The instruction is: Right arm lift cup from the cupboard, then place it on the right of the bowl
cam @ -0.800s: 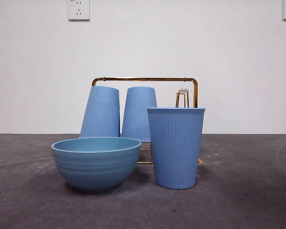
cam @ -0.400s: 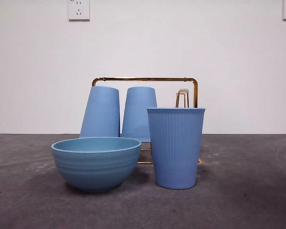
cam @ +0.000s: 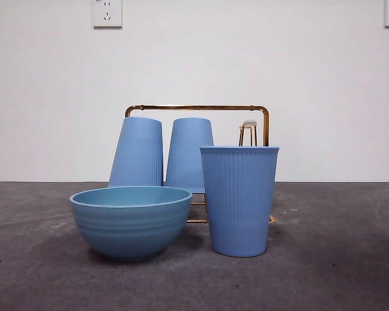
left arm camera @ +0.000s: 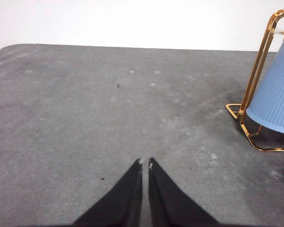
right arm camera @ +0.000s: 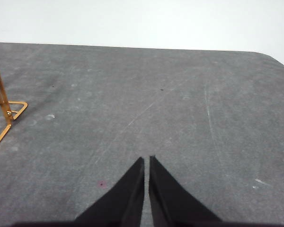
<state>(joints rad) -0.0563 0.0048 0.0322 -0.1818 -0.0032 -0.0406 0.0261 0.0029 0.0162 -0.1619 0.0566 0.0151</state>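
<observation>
A blue ribbed cup [cam: 239, 199] stands upright on the table just right of the light-blue bowl [cam: 130, 221], close to it. Behind them the gold wire cupboard [cam: 201, 108] holds two more blue cups upside down [cam: 138, 151] [cam: 188, 153]; its right peg [cam: 248, 131] is bare. My right gripper [right arm camera: 146, 161] is shut and empty over bare table, with the cupboard's foot [right arm camera: 4, 111] at the view's edge. My left gripper [left arm camera: 145, 163] is shut and empty over bare table, off to one side of the cupboard [left arm camera: 260, 71] and one cup [left arm camera: 274, 101]. Neither arm shows in the front view.
The grey table [cam: 337, 259] stretches to both sides of the objects. A white wall with two sockets [cam: 107, 13] stands behind. The table's rounded far corners show in both wrist views [right arm camera: 274, 59].
</observation>
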